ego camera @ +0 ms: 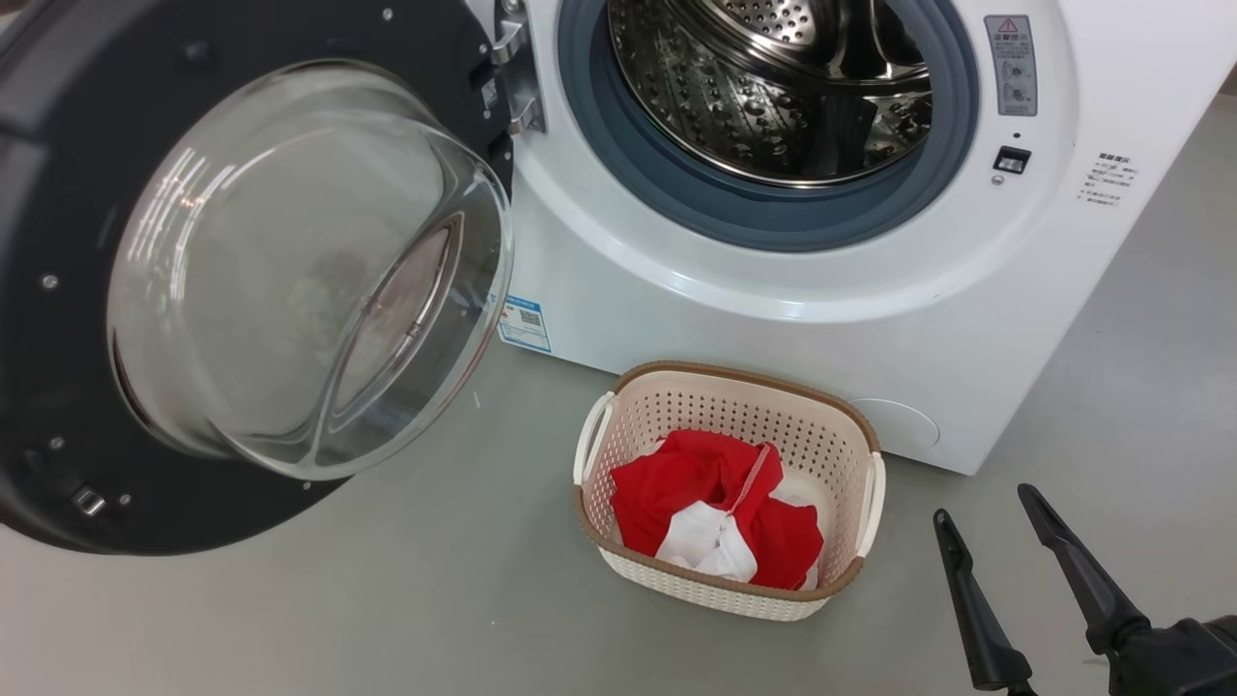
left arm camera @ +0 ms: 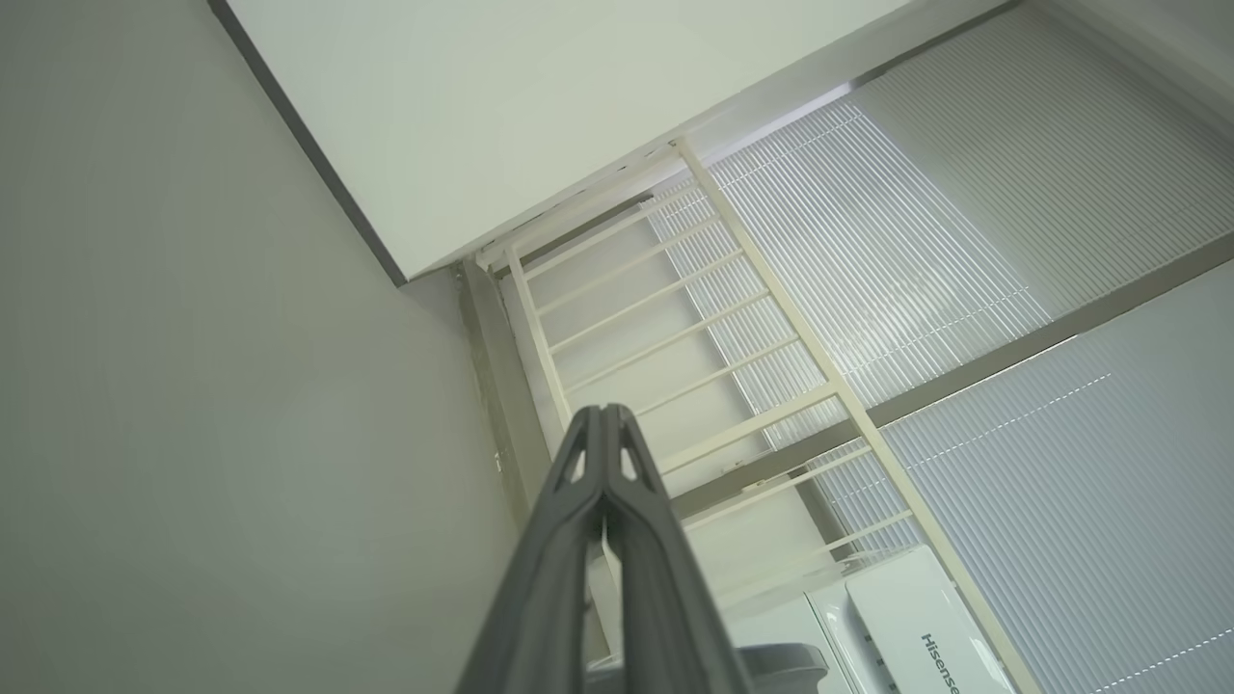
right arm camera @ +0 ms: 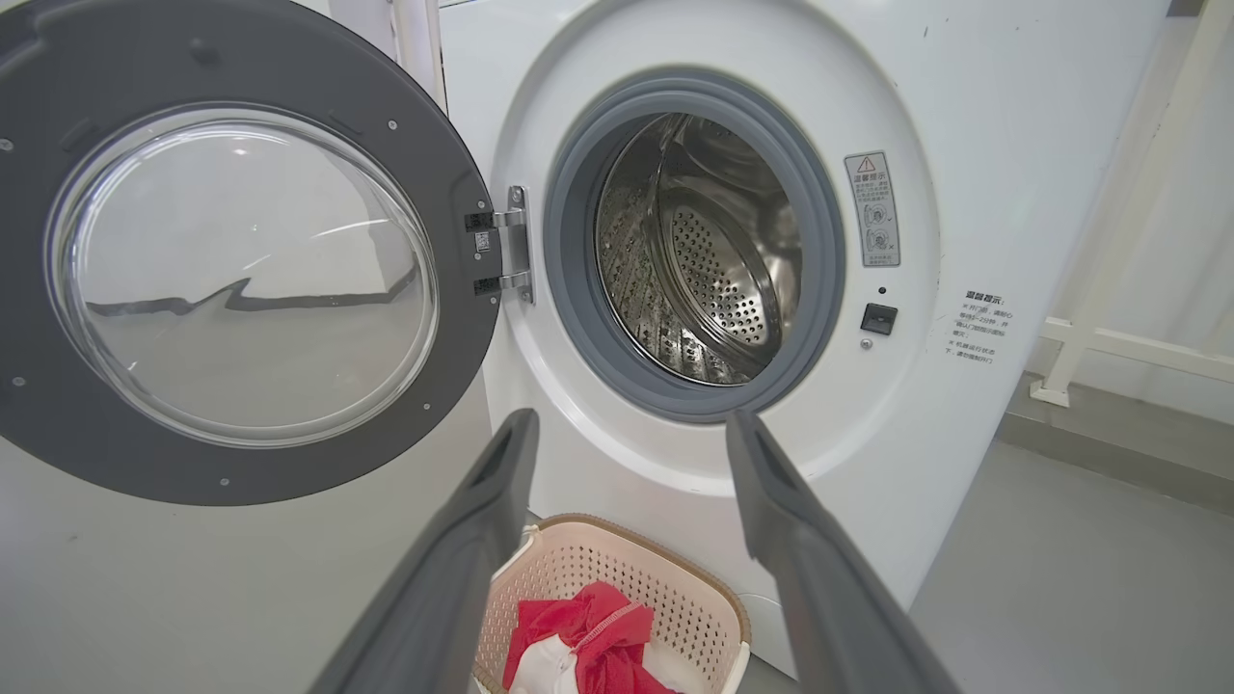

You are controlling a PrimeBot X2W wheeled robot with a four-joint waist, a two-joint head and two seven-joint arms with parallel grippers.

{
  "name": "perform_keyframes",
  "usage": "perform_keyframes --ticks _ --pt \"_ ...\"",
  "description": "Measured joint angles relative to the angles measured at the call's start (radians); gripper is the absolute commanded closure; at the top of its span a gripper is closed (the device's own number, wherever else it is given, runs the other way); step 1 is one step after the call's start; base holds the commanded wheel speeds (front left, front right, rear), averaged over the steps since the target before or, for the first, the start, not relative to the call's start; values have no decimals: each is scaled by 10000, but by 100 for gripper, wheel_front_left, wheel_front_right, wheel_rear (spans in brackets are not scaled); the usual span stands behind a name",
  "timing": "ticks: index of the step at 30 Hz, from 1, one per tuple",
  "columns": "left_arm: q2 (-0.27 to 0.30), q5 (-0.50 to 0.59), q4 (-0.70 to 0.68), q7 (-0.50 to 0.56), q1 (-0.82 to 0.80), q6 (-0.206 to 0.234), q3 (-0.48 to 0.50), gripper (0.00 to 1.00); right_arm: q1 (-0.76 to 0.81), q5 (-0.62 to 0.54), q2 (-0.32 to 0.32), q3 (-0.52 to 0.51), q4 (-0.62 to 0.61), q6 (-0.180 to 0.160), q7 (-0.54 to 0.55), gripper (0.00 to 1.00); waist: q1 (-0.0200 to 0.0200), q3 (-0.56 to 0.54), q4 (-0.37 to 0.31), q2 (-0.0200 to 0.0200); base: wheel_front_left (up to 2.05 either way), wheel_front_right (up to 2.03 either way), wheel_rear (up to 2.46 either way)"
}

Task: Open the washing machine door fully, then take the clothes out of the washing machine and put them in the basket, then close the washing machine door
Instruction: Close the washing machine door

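1. In the head view you look down into the basket [ego camera: 744, 379]. It stands on the grey floor [ego camera: 387, 619] just in front of the washing machine [ego camera: 773, 319], at 6 o'clock from the drum opening. The clothes [ego camera: 715, 512] lie bunched inside it, red with a white panel on top.
2. The same view puts the washing machine door [ego camera: 242, 280] at 9 o'clock, standing wide open with its glass bowl bulging toward you. A small blue label sticker [ego camera: 525, 324] sits on the cabinet beside the door's lower edge.
3. Your right wrist view gives the level look, straight into the drum [right arm camera: 713, 270], which is bare perforated steel as far in as you can see. A warning sticker [right arm camera: 872, 207] sits at 3 o'clock from the opening.
4. Your left wrist view gives other surroundings: a white barred rack [left arm camera: 675, 328], ribbed pale panels [left arm camera: 964, 241], and at 5 o'clock a white appliance top [left arm camera: 916, 627] lettered Hisense.
5. The right gripper [ego camera: 986, 505] sits at 4 o'clock in the head view, to the right of the basket and apart from it. Its fingers point toward 11 o'clock, and its jaws are spread wide with nothing between them. In its own wrist view the fingers frame the washer front below the opening, with the basket between them at 6 o'clock.
6. The left gripper [left arm camera: 603, 416] has its fingers pressed together tip to tip, pinching nothing, and points toward the rack.
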Motion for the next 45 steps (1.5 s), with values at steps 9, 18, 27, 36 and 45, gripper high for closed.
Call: perform_keyframes --ticks 9,18,27,36,45 --pt "811 -757 2180 1709 -1360 228 35 100 -76 -2 -2 52 -50 0 88 0 0 107 -231 0 0 0 0" --pt "1287 -759 3469 3141 -1698 297 -654 100 -227 -173 -6 75 -140 0 188 0 0 215 -452 0 0 0 0" --pt "1419 -619 4021 3952 -1689 -38 -1235 100 -227 -173 -6 163 -163 0 188 0 0 261 -690 0 0 0 0" --pt "1580 -644 4096 4830 -1651 -533 -1559 100 -224 -165 -8 46 -159 0 169 0 0 206 -635 0 0 0 0" --pt "1333 -928 3453 5776 -1319 -700 -1674 100 -217 -71 -8 -19 -56 0 -8 0 0 81 -364 0 0 0 0"
